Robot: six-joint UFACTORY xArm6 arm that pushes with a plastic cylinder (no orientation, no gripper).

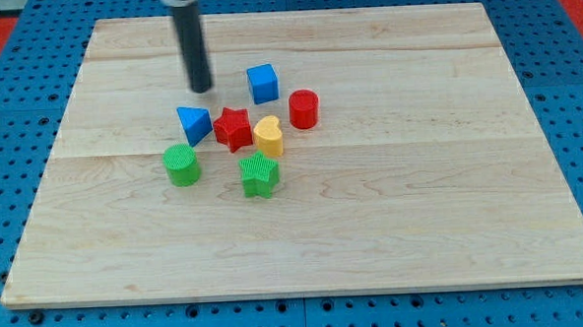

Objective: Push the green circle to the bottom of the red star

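The green circle (182,165) sits on the wooden board, below and to the left of the red star (234,129). A blue triangle (194,122) lies between them, touching the star's left side. My tip (202,90) is above the blue triangle, up and to the left of the red star, and well above the green circle. It touches no block.
A yellow heart (268,136) touches the red star's right side. A green star (259,175) lies below the heart. A blue cube (262,84) and a red cylinder (304,110) stand above and to the right. The board's edge (307,293) borders a blue pegboard.
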